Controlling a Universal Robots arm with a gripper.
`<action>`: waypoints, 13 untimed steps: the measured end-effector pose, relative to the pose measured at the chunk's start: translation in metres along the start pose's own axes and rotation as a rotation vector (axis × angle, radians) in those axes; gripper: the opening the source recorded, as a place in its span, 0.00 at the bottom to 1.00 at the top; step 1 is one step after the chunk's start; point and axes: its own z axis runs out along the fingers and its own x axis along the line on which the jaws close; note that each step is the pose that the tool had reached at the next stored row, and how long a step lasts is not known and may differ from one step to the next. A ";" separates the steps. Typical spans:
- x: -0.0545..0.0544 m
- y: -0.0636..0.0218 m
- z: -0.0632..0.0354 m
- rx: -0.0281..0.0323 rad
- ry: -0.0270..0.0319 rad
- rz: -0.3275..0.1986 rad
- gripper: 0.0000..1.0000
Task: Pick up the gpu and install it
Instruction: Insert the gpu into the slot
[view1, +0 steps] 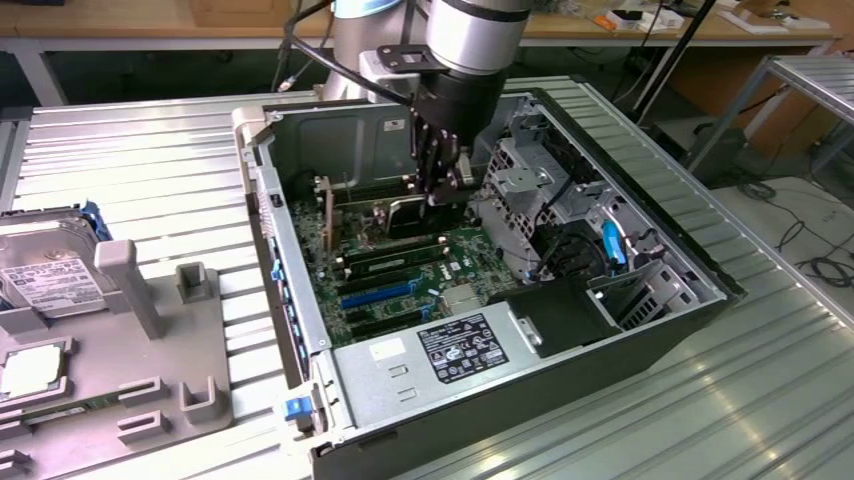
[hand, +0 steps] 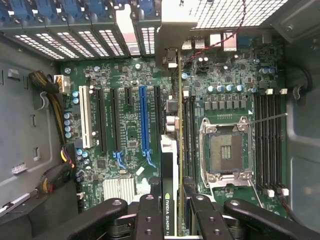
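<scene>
Item: gpu, between my opening fingers. Seen edge-on, both faces hidden, near end cut by the picture edge.
Item: hard drive, cropped at the exterior view's left.
Item: power supply label, print too small to read.

Bright light is glaring off the ribbed table at the exterior view's right; the computer case is sitting dimmer inside, its perforated panel glowing white.
</scene>
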 end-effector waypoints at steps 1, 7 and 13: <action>0.001 0.0000 0.0002 0.0000 -0.0001 0.000 0.27; 0.009 -0.0001 0.0020 0.0000 -0.0001 0.000 0.27; 0.017 0.0000 0.0043 0.0000 0.0001 0.000 0.27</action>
